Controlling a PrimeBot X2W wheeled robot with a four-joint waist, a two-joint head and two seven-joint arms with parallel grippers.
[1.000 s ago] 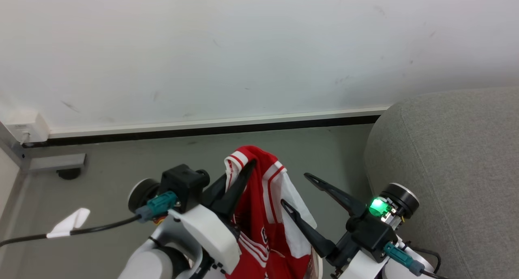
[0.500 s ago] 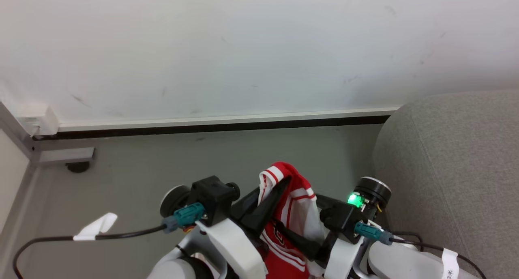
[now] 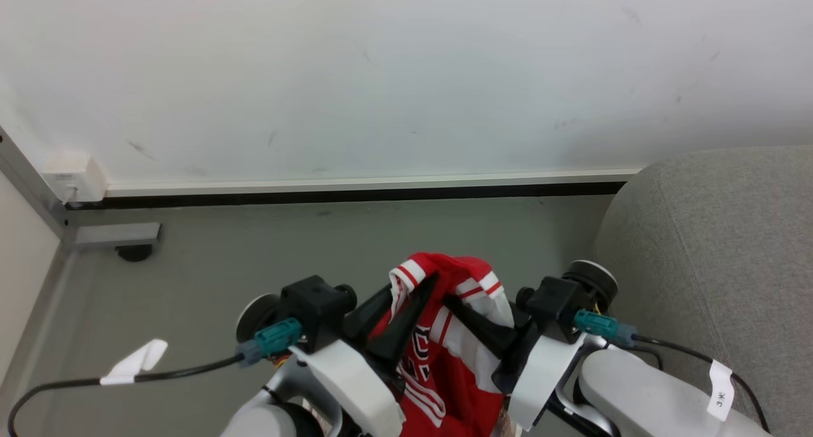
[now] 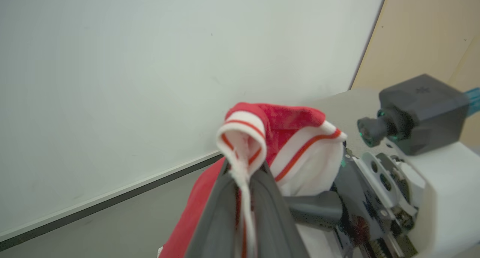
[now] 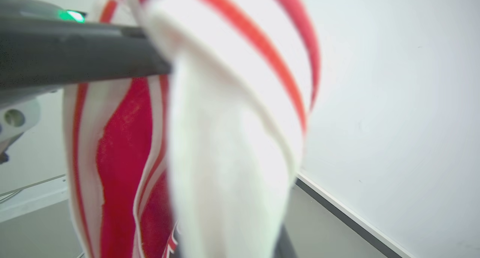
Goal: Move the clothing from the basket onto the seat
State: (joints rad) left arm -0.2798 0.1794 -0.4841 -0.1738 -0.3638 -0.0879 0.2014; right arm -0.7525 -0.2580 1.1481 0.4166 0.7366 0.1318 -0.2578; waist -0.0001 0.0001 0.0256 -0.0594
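Clothing (image 3: 457, 361), red-and-white, hangs between two inward-angled arms near seat (image 3: 718, 234) in head view. Left wrist view: left gripper (image 4: 243, 168) pinches its white trim. Right gripper (image 3: 454, 303) is fabric-draped, jaws unreadable.

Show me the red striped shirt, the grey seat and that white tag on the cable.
Bright red white-striped fabric garment (image 3: 473, 402): head view, lower red panel.
Grey woven upholstered seat (image 3: 730, 234): head view, rounded top.
White cable tag (image 3: 133, 363): head view, its middle.
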